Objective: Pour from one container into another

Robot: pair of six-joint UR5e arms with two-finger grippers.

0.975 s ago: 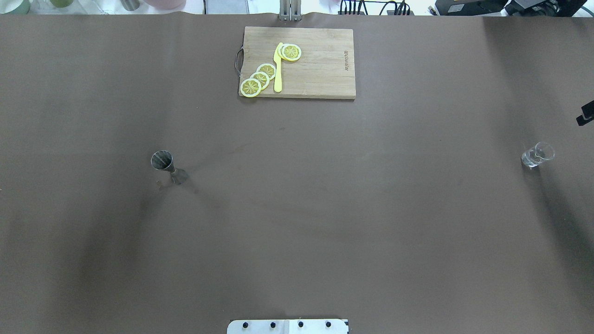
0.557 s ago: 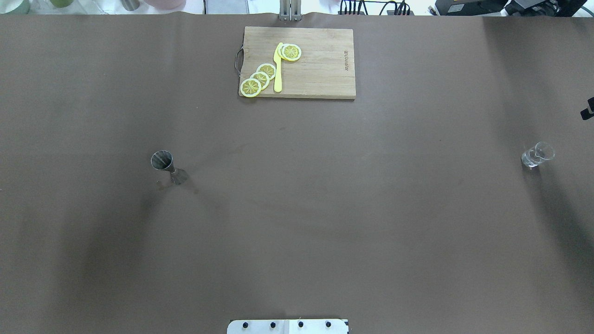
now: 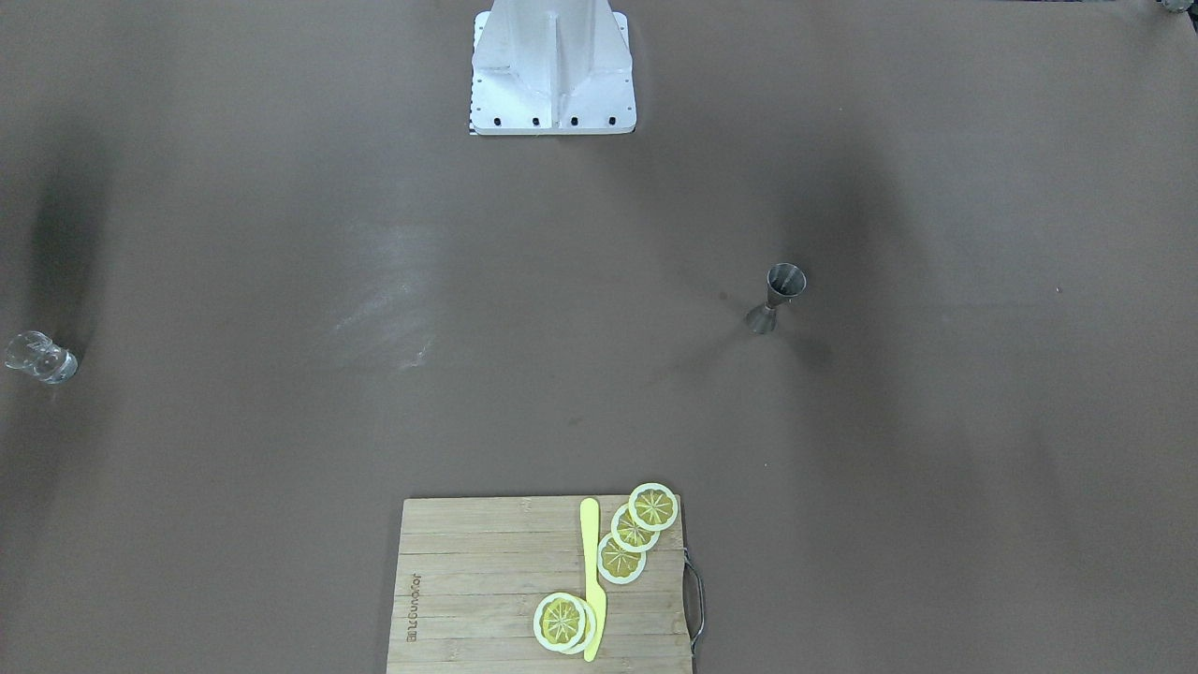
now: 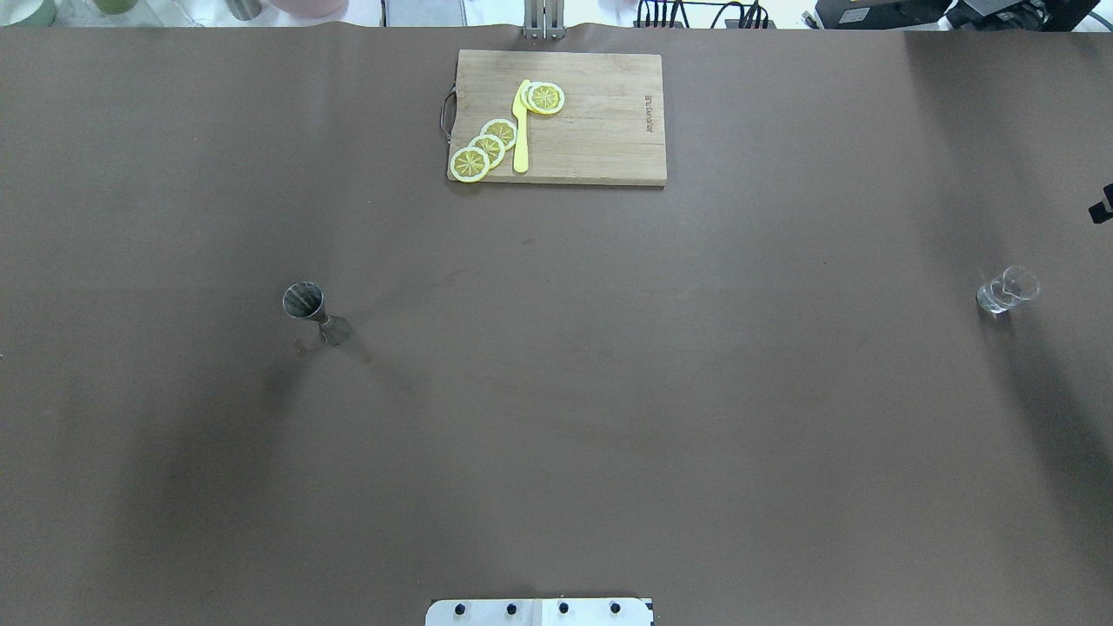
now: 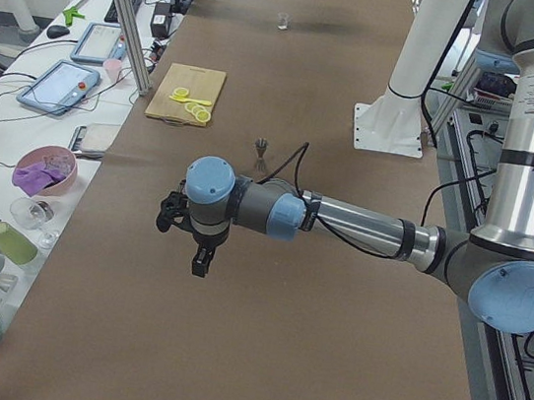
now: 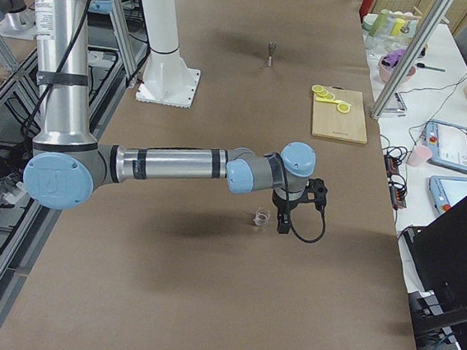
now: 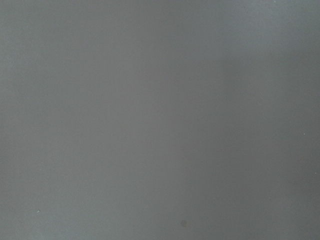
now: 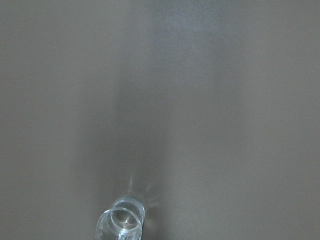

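A wooden cutting board point(image 4: 600, 130) lies on the brown table point(image 4: 556, 391), at the side far from the robot's white base point(image 4: 539, 611). On the board lie yellow lemon slices point(image 4: 487, 148) and a yellow knife point(image 4: 521, 130). The knife lies between the slices and touches some of them.

The small metal jigger point(image 4: 311, 311) stands on the table to the left of the board, on the robot's left side. It is nearer to the base than the board is and well apart from the board. It stands up straight on one cone, and its other cone opens to the top. Nothing touches it.

The little clear glass point(image 4: 1006, 290) stands far to the right of the board, on the robot's right side. It is upright, with its mouth up. Nothing touches it.

The right gripper point(image 6: 283, 224) hangs over the table far to the right of the board, near the glass but not touching it. Its wrist camera sees the glass point(image 8: 121, 222) at the bottom edge. I cannot tell if its fingers are spread or pressed together.

The left gripper point(image 5: 197, 262) hangs over the bare table far to the left of the board, past the jigger point(image 5: 261, 149) and well apart from it. I cannot tell how its fingers stand either. It holds nothing that I can see.
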